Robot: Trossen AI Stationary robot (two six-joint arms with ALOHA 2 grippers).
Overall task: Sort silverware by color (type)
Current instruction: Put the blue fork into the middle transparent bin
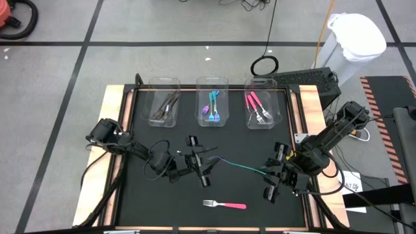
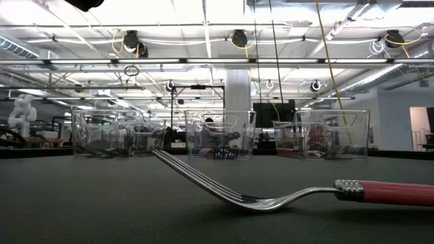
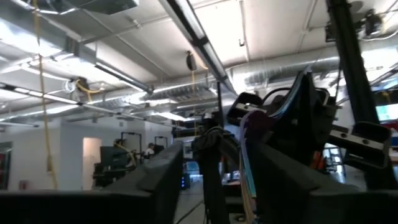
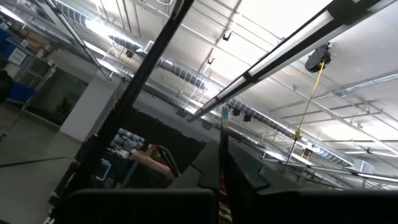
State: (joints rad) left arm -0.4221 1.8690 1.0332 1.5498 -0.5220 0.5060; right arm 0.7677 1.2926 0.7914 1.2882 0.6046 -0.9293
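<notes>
While the right gripper (image 1: 273,174) pinches one end of the teal fork (image 1: 239,167) mid-table and the left gripper (image 1: 207,170) lets go half-open, it could tip — one thin end only — and drop

Open mat (image 1: 156,201) surrounds the pink fork (image 1: 225,205); both arms probably crowd mid-table.

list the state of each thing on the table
teal fork: held in the air between both arms
pink fork: loose on the mat, unsorted
left bin: holds dark forks
middle bin: holds blue forks
right bin: holds pink forks
right end effector: shut on teal fork
</notes>
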